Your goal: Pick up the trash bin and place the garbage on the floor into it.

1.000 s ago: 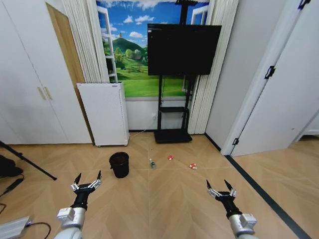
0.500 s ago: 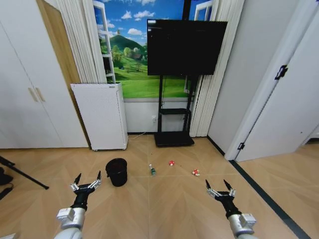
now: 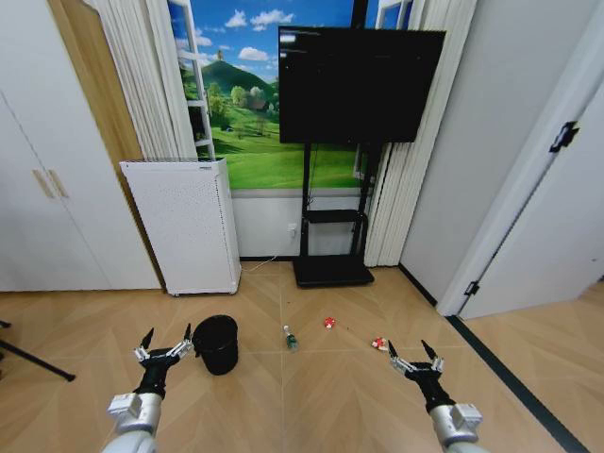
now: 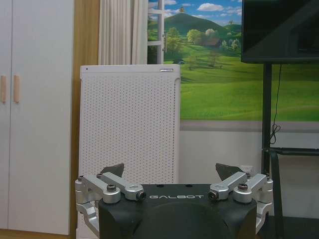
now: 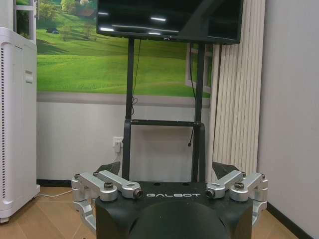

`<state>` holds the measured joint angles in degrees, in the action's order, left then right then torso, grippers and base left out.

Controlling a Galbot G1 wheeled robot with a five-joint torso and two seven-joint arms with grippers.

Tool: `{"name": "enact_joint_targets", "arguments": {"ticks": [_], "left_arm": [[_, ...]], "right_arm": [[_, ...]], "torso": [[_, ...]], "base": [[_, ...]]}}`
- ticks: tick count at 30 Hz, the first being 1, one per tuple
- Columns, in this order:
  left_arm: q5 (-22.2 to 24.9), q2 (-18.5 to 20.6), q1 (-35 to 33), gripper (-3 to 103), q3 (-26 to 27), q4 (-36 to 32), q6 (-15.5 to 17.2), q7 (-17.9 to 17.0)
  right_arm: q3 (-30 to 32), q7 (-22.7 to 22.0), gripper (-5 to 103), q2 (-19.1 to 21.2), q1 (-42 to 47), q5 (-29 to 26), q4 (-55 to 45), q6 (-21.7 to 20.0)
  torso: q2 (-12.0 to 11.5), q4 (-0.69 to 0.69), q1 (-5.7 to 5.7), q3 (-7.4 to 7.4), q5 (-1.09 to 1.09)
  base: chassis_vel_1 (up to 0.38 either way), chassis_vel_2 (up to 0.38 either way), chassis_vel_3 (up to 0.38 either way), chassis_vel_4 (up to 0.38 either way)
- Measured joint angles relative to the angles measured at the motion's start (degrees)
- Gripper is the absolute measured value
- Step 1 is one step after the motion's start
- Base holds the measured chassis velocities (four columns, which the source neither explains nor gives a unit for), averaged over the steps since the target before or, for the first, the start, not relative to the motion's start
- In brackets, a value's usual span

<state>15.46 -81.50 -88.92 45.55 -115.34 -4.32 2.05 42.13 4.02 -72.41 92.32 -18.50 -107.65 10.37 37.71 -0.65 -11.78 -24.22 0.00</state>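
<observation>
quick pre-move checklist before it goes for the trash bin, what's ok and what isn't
1. Left gripper open and empty: ok.
2. Right gripper open and empty: ok.
3. Trash bin upright on the floor, just ahead of the left gripper: ok.
4. Bin gripped: not ok, neither gripper touches it.
5. Garbage located: ok; clear bottle right of the bin, one red-and-white piece beyond it, another ahead of the right gripper.
6. Bin contents: cannot tell, its inside looks dark.

Black trash bin [image 3: 217, 343] on light brown chevron floor [image 3: 311, 396]
</observation>
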Motion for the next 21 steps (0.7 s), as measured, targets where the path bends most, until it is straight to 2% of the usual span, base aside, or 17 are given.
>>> {"name": "enact_joint_targets", "arguments": {"ticks": [21], "left_arm": [[-0.02, -0.02, 0.48, 100, -0.04, 0.53, -0.02, 0.0]], "right_arm": [[-0.25, 0.58, 100, 0.05, -0.39, 0.09, 0.39, 0.23]], "torso": [[0.01, -0.02, 0.0, 0.0, 0.02]], "base": [[-0.222, 0.226, 0.218, -0.218]]}}
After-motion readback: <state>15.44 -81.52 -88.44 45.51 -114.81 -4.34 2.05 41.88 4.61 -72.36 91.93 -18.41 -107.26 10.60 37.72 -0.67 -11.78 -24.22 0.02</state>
